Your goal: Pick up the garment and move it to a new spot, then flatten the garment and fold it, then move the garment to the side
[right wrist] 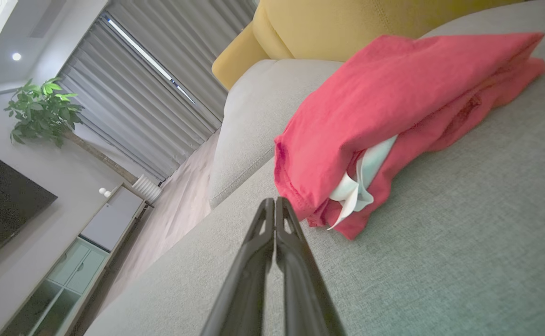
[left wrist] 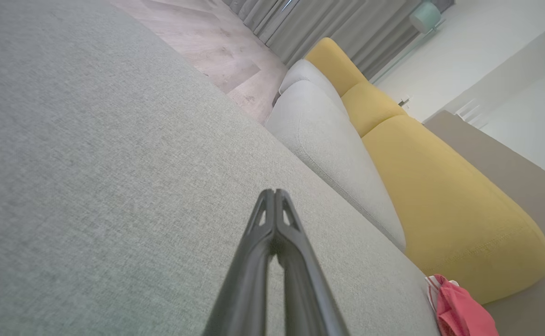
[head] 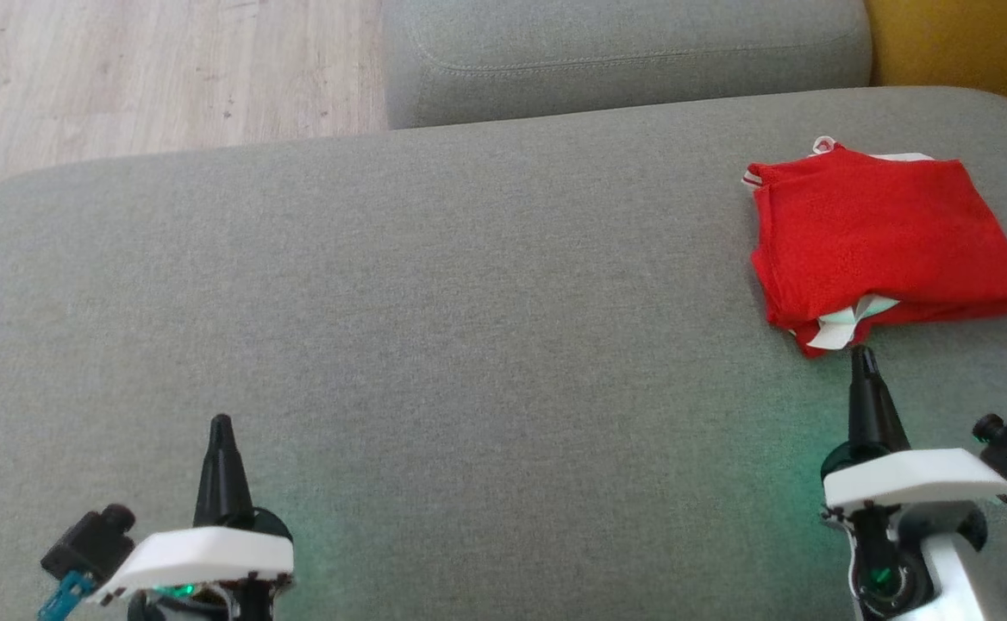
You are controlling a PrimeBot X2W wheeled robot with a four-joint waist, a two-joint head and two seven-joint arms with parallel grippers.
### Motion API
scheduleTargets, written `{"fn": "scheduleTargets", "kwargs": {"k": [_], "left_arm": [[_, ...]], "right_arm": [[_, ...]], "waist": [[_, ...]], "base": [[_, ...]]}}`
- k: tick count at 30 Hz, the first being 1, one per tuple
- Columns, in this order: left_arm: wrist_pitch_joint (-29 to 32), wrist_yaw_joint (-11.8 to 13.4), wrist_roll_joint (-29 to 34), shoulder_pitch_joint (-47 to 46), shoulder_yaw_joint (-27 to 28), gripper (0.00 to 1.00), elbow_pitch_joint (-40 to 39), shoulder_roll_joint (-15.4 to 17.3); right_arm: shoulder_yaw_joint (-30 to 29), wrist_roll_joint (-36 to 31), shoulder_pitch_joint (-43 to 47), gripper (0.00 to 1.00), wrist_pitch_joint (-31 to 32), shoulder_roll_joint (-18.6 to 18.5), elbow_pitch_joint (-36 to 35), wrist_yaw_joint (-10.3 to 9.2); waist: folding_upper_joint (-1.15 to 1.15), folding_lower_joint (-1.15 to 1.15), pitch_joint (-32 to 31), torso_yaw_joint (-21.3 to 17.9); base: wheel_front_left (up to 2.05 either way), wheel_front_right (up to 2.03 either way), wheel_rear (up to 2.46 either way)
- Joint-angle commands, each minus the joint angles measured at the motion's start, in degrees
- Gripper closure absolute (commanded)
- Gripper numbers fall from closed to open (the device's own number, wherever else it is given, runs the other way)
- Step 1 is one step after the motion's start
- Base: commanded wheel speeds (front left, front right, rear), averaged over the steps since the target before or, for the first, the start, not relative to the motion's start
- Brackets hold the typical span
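Our right claw [head: 861, 355] is clenched on nothing, its two dark fingers pressed together into one point, and that point sits just beside the near edge of the folded red cloth garment with white trim [head: 883, 233]. From the head view we cannot tell whether it touches the cloth; from the right wrist the tip [right wrist: 275, 200] appears to stop just short of the hem [right wrist: 296, 205]. That closeness is our main worry. Any forward drift of this arm would shove the lower layers, and the stack is loose there. A white strip of trim [head: 848, 323] pokes out of the fold toward the claw, so a finger could catch it and drag the layers open. Lifting away at a slant could do the same. Our left claw [head: 221, 423] is likewise clenched and empty, well apart at the near left, over bare seat and no threat to the fold. The garment lies on the far right of the grey woven sofa seat [head: 469, 285], near where the seat rounds off toward the yellow upholstered cushion [head: 960, 43]. We judge that a push from the near side could slide it toward that edge. The soft seat gives underfoot too, so pressing down beside the pile may tilt it.
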Motion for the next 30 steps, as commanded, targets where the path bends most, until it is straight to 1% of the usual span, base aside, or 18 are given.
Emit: {"fn": "scheduleTargets", "kwargs": {"k": [1, 30], "left_arm": [[0.3, -0.3, -1.6, -3.0, 1.4, 1.0, -1.8, 0.6], [5.0, -1.3, -17.5, -3.7, 5.0, 1.0, -1.8, 0.7]], "right_arm": [[0.1, 1.9, -1.7, 1.0, 0.6, -0.6, -2.3, -0.02], [-2.1, 20.3, -1.2, 1.0, 5.2, -0.6, -4.2, -0.03]], "waist": [[0.0, 0.0, 0.0, 0.0], [0.0, 0.0, -0.9, 0.2]], "base": [[0.0, 0.0, 0.0], [0.0, 0.0, 0.0]]}}
